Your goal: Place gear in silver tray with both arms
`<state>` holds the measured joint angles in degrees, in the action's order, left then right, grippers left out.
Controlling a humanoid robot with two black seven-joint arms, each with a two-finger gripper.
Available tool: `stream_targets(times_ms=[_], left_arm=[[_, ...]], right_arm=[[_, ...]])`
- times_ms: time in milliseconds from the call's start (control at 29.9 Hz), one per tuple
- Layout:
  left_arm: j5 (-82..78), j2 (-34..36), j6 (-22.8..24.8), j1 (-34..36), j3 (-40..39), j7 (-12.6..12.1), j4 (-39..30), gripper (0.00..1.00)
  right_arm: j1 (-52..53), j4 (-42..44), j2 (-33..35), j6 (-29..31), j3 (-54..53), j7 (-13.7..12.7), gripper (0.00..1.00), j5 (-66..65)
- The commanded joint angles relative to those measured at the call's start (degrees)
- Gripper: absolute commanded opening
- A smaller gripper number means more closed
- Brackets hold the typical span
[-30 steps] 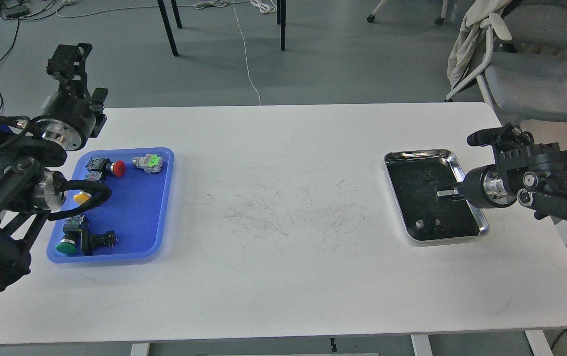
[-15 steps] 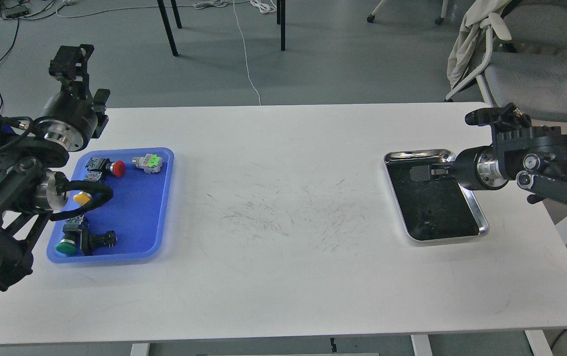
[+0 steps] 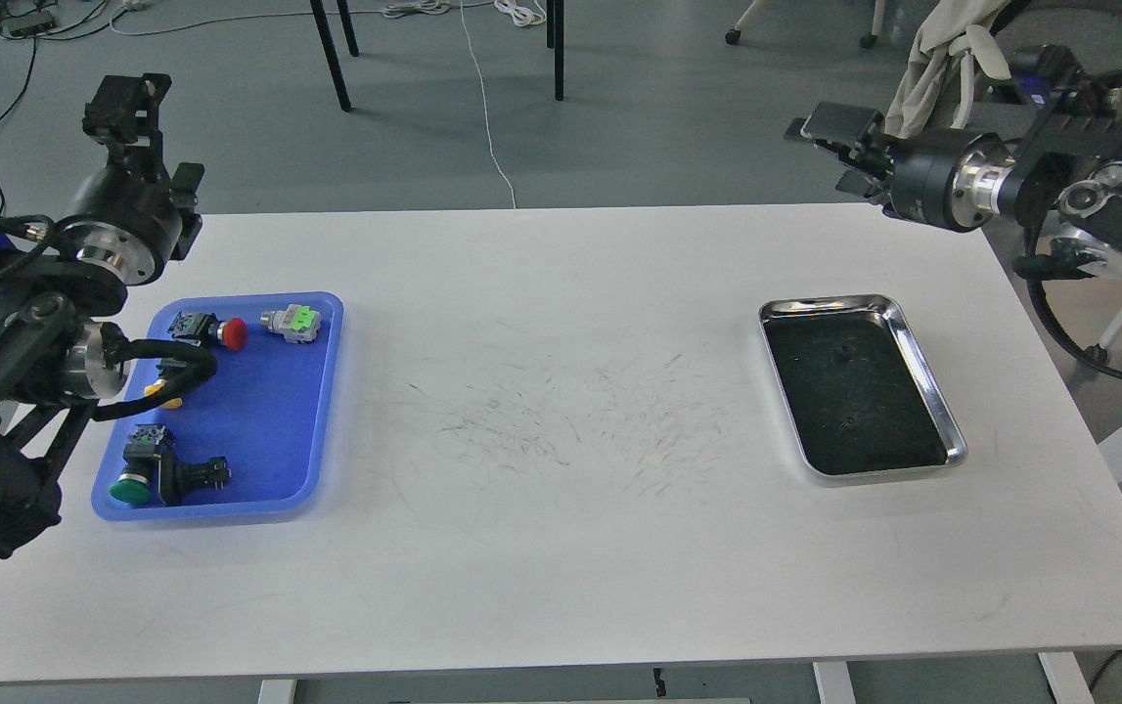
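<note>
White counter [image 3: 561,548] carries silver tray [image 3: 924,372] at right, blue tray [image 3: 296,460] of push-button parts at left. Right hand [image 3: 839,147] hangs beyond the far edge, fingers parted, holding nothing. Left hand [image 3: 125,103] raised (opening: cannot tell).

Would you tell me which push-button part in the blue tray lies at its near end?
The green-capped button, in the near-left corner of the blue tray. The red-capped one and the grey part with a green top lie at the far end.
</note>
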<state>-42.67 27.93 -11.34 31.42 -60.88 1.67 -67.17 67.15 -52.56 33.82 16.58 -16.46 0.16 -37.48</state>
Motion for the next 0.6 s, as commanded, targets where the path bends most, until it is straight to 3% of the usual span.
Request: stream_targets(times_ms=[0,100,268,368,569], left_arm=[[0.5,-0.2,0.0,0.7,-0.1,-0.3,0.2,0.98],[0.7,-0.2,0.0,1.5,-0.9,-0.4,0.4,0.98],[6.1,-4.5,0.2,1.6,-1.3,0.5,4.5,0.98],[8.0,-7.1,0.2,2.0,-3.0,2.7,9.9,0.98],[14.6,-10.2,2.5,6.1,-3.3,4.8,17.7,0.98]], right_arm=[[-0.7,8.1,-4.7,-0.3,-9.8,-0.9,0.97,14.3],[-0.6,13.2,-8.0,-0.3,-15.9,-1.0,0.97,28.6],[-7.5,12.7,-9.0,0.3,-22.1,0.0,0.99,46.4],[-15.4,11.3,-10.7,0.6,-28.6,1.1,0.99,48.6],[-25.7,11.2,-13.7,3.1,-40.2,1.3,0.99,48.4]])
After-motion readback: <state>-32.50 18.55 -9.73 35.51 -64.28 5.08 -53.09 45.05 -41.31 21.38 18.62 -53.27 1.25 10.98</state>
